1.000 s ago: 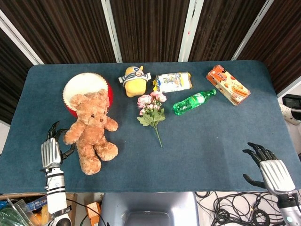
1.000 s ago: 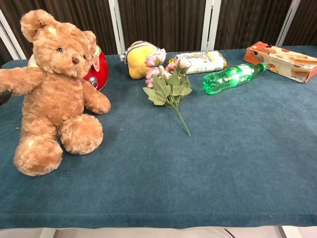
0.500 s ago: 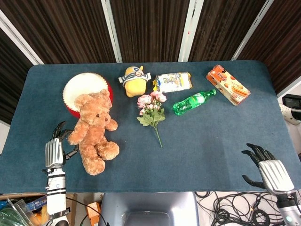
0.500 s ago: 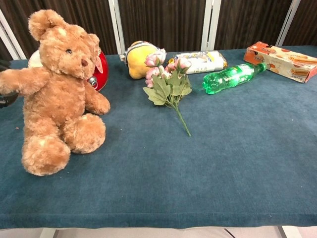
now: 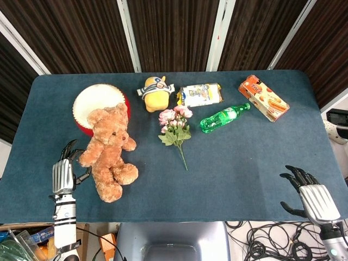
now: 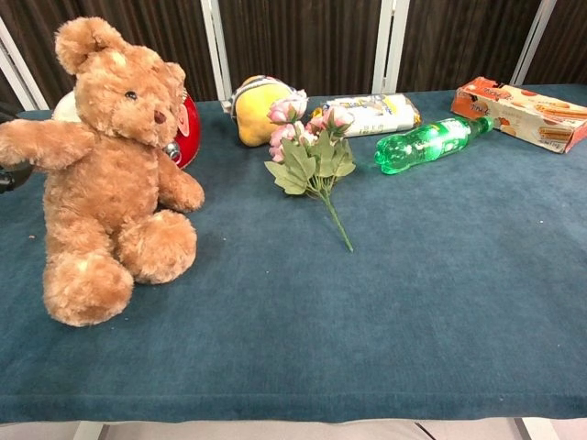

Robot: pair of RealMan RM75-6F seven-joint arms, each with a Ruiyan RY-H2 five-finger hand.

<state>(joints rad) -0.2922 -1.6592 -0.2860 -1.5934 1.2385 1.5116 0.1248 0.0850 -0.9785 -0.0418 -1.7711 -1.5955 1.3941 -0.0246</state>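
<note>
The plush teddy bear (image 5: 109,152) at the lower left of the frame is golden brown with paler paws. Behind it, the round drum (image 5: 93,100) has a white top and a glossy red side. The desk (image 5: 244,163) is covered in dark teal felt. At top centre, the soft toy (image 5: 155,93) is yellow with a blue-and-white striped band. The plastic bottle (image 5: 224,117) is bright green, and the flat carton (image 5: 263,97) at upper right is orange.

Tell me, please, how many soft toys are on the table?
2. The brown teddy bear sits near the table's left front, by the left hand. The small yellow plush toy lies at the back, between the red drum and the snack packet.
</note>
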